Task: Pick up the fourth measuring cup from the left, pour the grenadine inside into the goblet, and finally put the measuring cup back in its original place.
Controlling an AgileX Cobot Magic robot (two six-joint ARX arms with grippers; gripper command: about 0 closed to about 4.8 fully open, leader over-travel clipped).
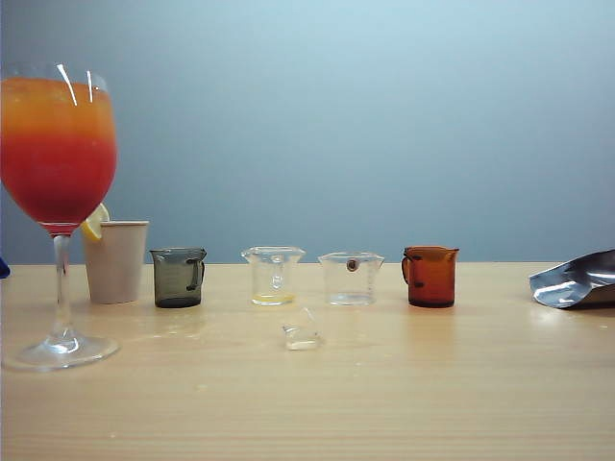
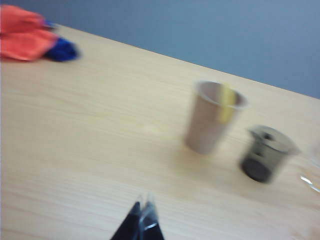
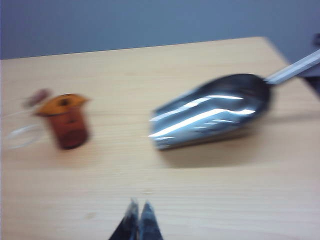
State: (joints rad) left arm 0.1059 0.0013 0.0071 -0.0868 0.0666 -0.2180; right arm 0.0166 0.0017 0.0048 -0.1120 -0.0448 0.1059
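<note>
The fourth measuring cup (image 1: 430, 277), amber-brown with a side handle, stands upright on the table, the rightmost of the row of small cups. In the right wrist view the amber cup (image 3: 65, 121) stands well apart from my right gripper (image 3: 140, 204), which is shut on nothing. The goblet (image 1: 58, 154) stands at the far left, tall and stemmed, with orange drink on top and the red grenadine (image 1: 58, 182) below. My left gripper (image 2: 143, 202) is shut and empty over bare table, short of the paper cup. Neither gripper shows in the exterior view.
A white paper cup (image 1: 115, 259) with a lemon slice, a dark-grey cup (image 1: 179, 277) and two clear cups (image 1: 274, 276) (image 1: 351, 279) fill the row. A small clear lump (image 1: 303, 333) lies in front. A metal scoop (image 1: 577, 280) lies at the right; an orange and blue bundle (image 2: 30, 32) lies far off.
</note>
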